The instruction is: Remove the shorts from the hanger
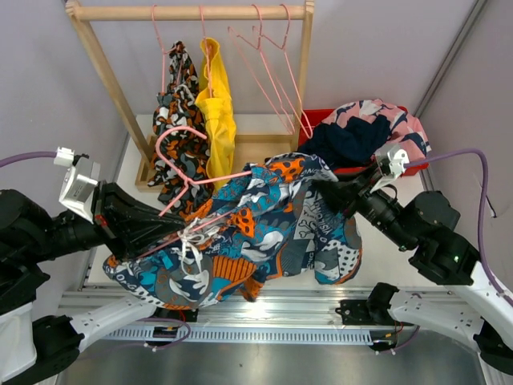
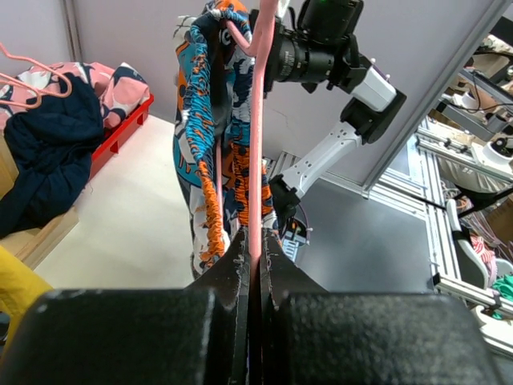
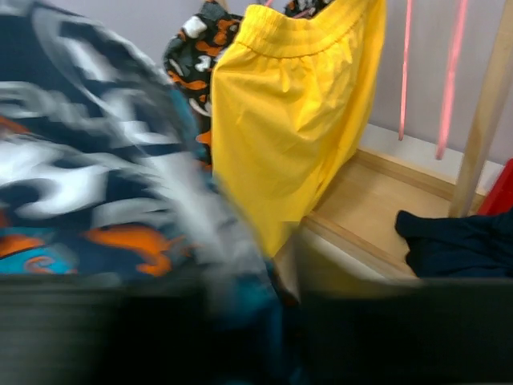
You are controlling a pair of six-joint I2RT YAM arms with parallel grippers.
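Observation:
The blue-orange-white print shorts (image 1: 256,233) hang off a pink hanger (image 1: 180,156) held out over the table's front. My left gripper (image 1: 164,228) is shut on the hanger's wire (image 2: 256,160), with the jaws (image 2: 256,245) closed on it. My right gripper (image 1: 321,192) is closing on the far side of the print shorts (image 3: 80,184); its wrist view is blurred. The camouflage shorts (image 1: 178,120) and yellow shorts (image 1: 218,112) hang on the rack. The navy shorts (image 1: 353,140) and pink shorts (image 1: 373,112) lie in a red bin (image 1: 319,118).
A wooden rack (image 1: 192,12) stands at the back with two empty pink hangers (image 1: 272,72) on its rail. Its wooden base (image 1: 256,148) lies under the hanging shorts. The red bin is at the back right beside the rack post.

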